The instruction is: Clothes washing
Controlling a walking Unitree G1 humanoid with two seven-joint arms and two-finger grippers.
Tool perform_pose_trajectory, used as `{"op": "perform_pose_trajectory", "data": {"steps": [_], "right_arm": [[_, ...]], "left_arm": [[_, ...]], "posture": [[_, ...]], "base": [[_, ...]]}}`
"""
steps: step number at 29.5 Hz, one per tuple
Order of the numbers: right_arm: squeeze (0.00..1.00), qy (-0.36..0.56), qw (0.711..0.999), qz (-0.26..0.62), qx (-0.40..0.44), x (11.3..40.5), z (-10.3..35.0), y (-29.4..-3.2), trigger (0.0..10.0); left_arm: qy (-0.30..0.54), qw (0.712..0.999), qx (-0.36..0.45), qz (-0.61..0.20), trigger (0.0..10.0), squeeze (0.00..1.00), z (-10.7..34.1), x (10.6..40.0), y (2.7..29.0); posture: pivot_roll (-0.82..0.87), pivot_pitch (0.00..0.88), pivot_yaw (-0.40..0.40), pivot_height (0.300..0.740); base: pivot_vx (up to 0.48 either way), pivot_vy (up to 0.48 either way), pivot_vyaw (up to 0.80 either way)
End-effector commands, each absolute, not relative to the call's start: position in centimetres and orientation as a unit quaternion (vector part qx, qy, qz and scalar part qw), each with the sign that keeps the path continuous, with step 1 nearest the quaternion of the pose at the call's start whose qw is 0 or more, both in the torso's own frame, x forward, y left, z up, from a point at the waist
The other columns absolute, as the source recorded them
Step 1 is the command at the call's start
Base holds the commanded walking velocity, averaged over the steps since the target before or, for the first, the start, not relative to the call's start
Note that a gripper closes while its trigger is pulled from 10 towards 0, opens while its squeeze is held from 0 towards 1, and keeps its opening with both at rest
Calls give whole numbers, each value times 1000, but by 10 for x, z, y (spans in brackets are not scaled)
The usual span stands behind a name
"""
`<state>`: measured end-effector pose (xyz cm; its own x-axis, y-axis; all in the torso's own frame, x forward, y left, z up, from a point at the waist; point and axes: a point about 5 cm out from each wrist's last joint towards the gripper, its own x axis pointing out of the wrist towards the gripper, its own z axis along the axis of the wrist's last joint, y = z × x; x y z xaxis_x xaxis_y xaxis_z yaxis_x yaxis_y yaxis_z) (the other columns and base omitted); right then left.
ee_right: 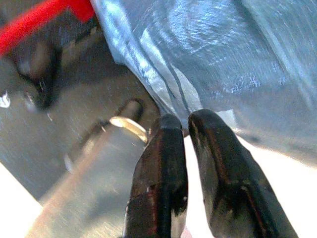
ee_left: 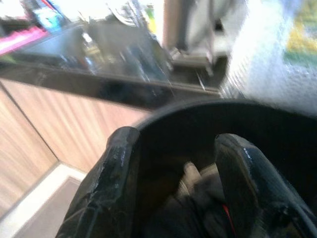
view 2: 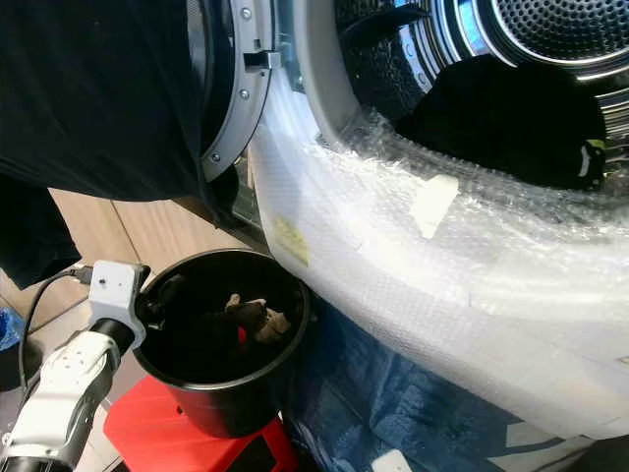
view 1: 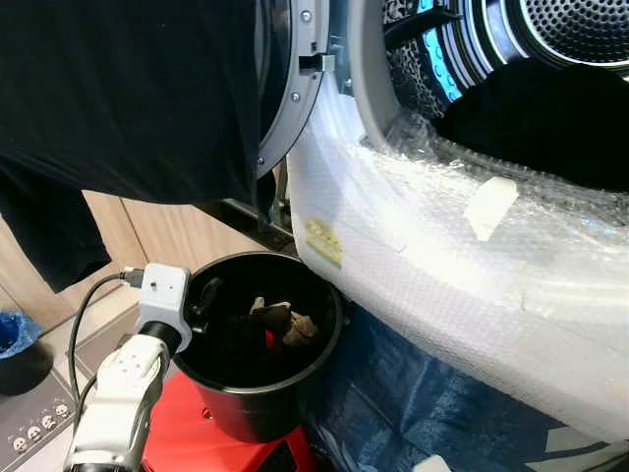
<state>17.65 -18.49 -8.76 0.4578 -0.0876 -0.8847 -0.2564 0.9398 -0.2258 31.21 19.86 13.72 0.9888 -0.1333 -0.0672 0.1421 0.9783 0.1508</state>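
A black bucket stands on a red stool below the washing machine's open drum. Dark clothes with a pale and a red bit lie inside the bucket. My left gripper reaches over the bucket's near-left rim, open, its fingers above the clothes with nothing between them. A dark garment lies inside the drum. A black cloth hangs over the open door. My right gripper hangs low near the floor, shut on nothing.
Bubble wrap covers the machine's front below the drum opening. A blue tarp lies on the floor beside the bucket. Wooden cabinet fronts stand at the left, with a small blue bin on the floor.
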Motion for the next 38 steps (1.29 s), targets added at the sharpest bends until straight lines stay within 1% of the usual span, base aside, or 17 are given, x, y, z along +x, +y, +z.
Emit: {"op": "perform_pose_trajectory", "data": {"steps": [1,4,6,8,10,12,16,21,23,24,28,29,30,32,33,34,38], "right_arm": [[0,518,840,25,-159,175,-89,-182,10000],[0,518,839,19,-165,174,-90,-182,10000],[0,526,837,5,-151,169,-92,-184,10000],[0,533,832,16,-154,165,-94,-184,10000],[0,531,831,18,-166,164,-94,-187,10000],[0,534,832,-6,-150,160,-94,-197,10000],[0,542,827,-5,-146,156,-96,-202,10000],[0,528,842,-20,-107,157,-95,-201,10000],[0,524,844,-9,-110,157,-95,-197,10000],[0,522,847,-3,-101,156,-96,-194,10000],[0,516,852,0,-92,155,-96,-191,10000],[0,517,851,1,-92,154,-97,-191,10000],[0,518,849,3,-99,152,-97,-193,10000],[0,521,848,-7,-95,149,-98,-199,10000],[0,521,848,-10,-95,149,-97,-201,10000],[0,520,848,-15,-98,150,-96,-207,10000],[0,510,852,2,-121,158,-91,-216,10000]], "left_arm": [[66,990,84,-96,10000,0,134,319,189],[57,988,77,-118,10000,0,141,323,182],[48,987,72,-135,10000,0,147,330,175],[49,986,73,-142,10000,0,148,334,173],[55,986,68,-139,10000,0,147,338,175],[69,988,70,-117,10000,0,148,350,186],[83,985,66,-135,10000,0,151,358,187],[97,984,42,-140,10000,0,155,367,188],[109,983,41,-141,10000,0,150,368,189],[121,982,31,-140,10000,0,144,366,191],[156,973,23,-169,10000,0,127,361,185],[159,972,20,-173,10000,220,125,360,184],[165,969,2,-185,10000,1000,123,359,183],[178,964,12,-197,10000,1000,115,357,178],[182,965,23,-188,10000,1000,113,357,180],[193,967,22,-167,10000,1000,107,358,182],[217,962,8,-166,10000,1000,98,359,180]], "posture": [[217,34,21,740],[211,35,25,740],[201,33,25,740],[201,33,25,740],[196,30,22,740],[186,28,17,740],[171,30,14,740],[159,51,7,740],[149,55,10,740],[135,76,15,740],[141,80,4,740],[132,81,-3,740],[129,81,-5,740],[116,74,-35,740],[116,74,-35,740],[113,66,-80,740],[95,63,-107,740]], "base": [[0,0,0],[0,0,0],[0,0,0],[0,0,0],[0,0,0],[0,0,0],[0,0,0],[0,0,0],[0,0,0],[0,0,0],[0,0,0],[0,0,0],[0,0,0],[0,0,0],[0,0,0],[0,0,0],[0,0,0]]}}
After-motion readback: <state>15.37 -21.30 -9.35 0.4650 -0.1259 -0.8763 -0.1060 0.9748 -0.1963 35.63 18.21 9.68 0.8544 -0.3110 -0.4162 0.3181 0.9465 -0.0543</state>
